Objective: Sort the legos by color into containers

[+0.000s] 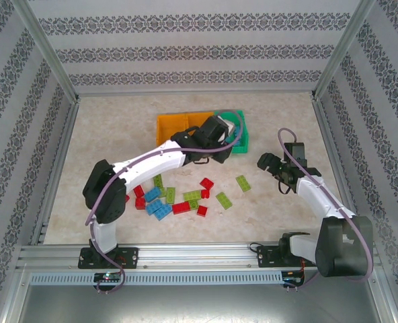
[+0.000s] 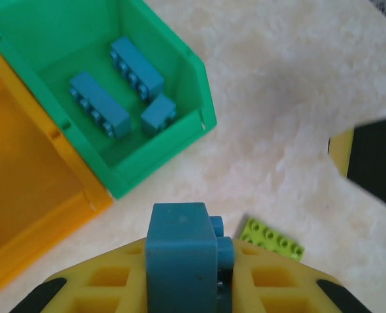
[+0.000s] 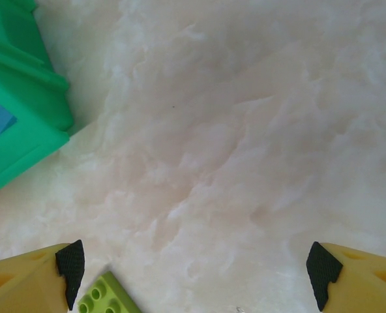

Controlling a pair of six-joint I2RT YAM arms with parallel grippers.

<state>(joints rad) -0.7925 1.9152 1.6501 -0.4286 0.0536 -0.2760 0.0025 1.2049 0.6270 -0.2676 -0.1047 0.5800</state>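
Observation:
My left gripper [image 2: 188, 285] is shut on a blue lego [image 2: 180, 242], held above the table just short of the green container [image 2: 194, 85]. Three blue legos [image 2: 99, 104] lie in that container. Beside it sits an orange container [image 2: 23, 195]. From above, my left gripper [image 1: 219, 138] hangs by the green container [image 1: 245, 140] next to the orange containers [image 1: 175, 124]. My right gripper [image 3: 193, 267] is open over bare table, a light green lego [image 3: 105, 298] by its left finger. It hovers [image 1: 266, 161] to the right of the containers. Red, blue and green legos [image 1: 179, 196] lie scattered nearer the arms.
A light green lego [image 2: 272, 238] lies flat on the table right of my left fingers. Another light green lego [image 1: 243, 183] lies apart from the pile, near my right gripper. Metal frame posts and patterned walls enclose the table [image 1: 118, 134].

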